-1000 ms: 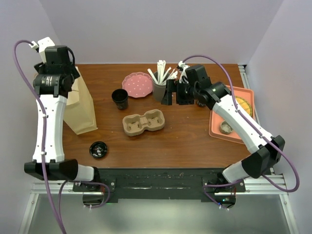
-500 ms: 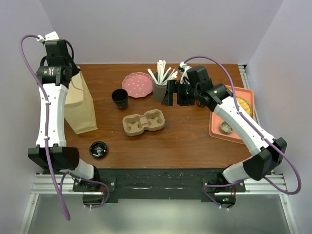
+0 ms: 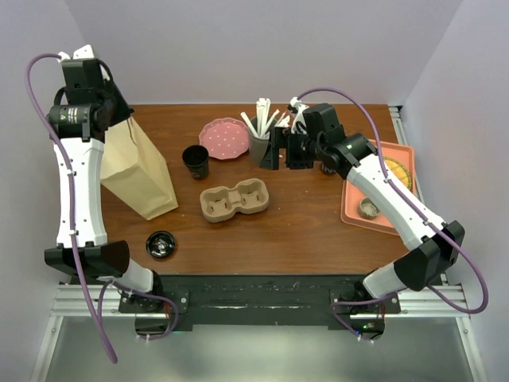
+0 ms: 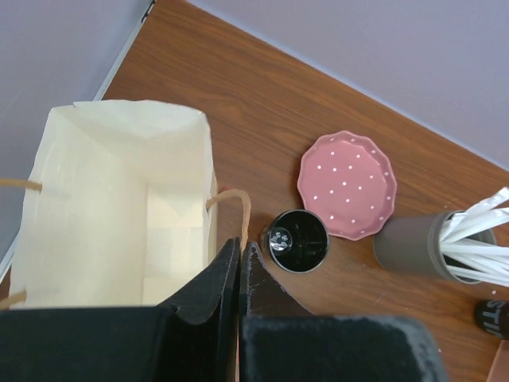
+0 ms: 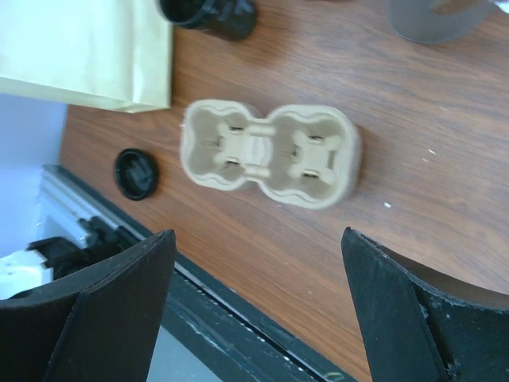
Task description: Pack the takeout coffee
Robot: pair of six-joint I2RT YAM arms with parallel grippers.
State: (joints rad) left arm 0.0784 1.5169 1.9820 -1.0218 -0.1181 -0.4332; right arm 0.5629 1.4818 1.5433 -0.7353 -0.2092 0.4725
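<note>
Left gripper (image 4: pixel 241 274) pinched shut on paper bag (image 4: pixel 119 199) handle, far-left table (image 3: pixel 302 231) corner. Right gripper (image 3: pixel 285 151) gaping, empty, near far edge. Takeout coffee (image 4: pixel 491 317) stands just beside grey stirrer cup (image 4: pixel 409 247).

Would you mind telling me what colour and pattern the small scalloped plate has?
The plate is pink with small white dots, clearest in the left wrist view.

Takeout coffee (image 4: pixel 492 317): black, white lettering, on table (image 4: pixel 238 95).
</note>
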